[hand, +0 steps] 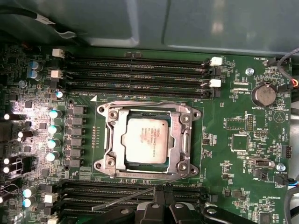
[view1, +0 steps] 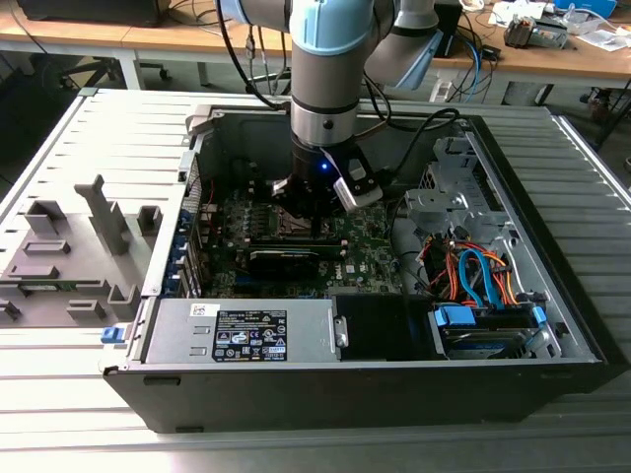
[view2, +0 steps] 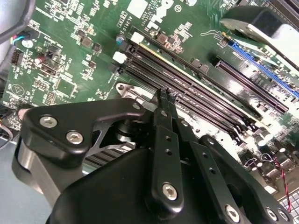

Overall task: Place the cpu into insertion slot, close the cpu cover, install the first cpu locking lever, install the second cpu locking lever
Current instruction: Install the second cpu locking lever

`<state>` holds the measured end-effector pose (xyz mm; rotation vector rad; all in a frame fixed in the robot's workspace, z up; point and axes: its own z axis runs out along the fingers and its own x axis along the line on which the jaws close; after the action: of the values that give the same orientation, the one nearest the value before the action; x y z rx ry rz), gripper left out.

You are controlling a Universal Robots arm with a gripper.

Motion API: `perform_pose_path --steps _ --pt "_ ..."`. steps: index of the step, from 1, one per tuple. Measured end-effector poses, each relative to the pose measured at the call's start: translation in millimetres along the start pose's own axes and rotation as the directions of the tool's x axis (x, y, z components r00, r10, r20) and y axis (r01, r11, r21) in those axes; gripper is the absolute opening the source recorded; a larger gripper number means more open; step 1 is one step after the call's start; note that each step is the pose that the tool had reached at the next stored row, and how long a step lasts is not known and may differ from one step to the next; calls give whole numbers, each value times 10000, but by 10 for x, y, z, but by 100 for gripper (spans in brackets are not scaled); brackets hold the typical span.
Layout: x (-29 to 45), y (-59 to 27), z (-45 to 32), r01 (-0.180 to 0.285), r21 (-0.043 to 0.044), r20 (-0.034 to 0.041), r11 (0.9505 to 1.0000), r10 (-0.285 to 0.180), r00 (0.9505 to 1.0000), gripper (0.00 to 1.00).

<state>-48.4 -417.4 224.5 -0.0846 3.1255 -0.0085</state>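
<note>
Cpu [hand: 145, 139], a dull silver square, lies flat in the socket beneath the thin metal cover [hand: 181, 135] frame. Black jointed tool [hand: 161, 190] fingers sit pressed together beside a slim steel lever [hand: 122, 199].

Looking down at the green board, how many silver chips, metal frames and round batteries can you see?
silver chip: 1
metal frame: 1
round battery: 1
Total: 3

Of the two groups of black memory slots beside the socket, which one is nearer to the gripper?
The group touching the gripper, not the group beyond the cpu.
</note>
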Motion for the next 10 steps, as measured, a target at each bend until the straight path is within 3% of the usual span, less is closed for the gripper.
perform_pose_path --steps 10 --pt "137 2 6 0 0 0 10000 0 10000 11"
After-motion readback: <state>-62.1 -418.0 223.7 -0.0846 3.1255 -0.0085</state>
